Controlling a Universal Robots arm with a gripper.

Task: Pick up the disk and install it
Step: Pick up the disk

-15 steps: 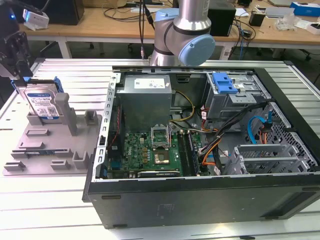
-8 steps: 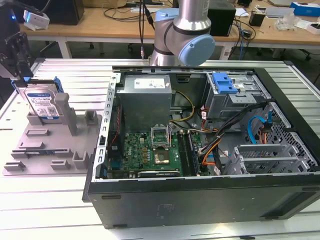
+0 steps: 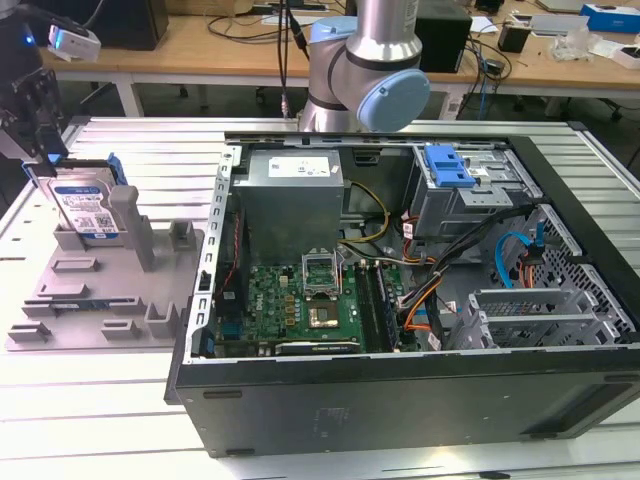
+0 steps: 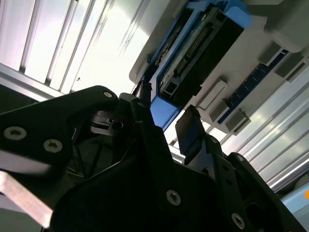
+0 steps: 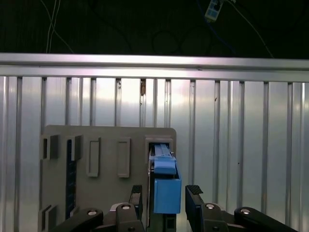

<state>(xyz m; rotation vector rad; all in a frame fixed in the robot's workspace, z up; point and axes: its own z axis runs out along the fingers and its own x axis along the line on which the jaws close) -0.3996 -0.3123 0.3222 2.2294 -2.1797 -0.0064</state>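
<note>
Straddling the upright disk [image 3: 85,208] with gripper [image 5: 165,193] jaws parted and holding nothing, likely stiff, dense, shock-sensitive, best clamped across its blue-framed edges.

Lab: cable-strewn workbenches [image 3: 210,50], opened computer case [image 3: 400,385]

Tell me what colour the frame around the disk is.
Bright blue; the frame shows best in the first wrist view.
</note>
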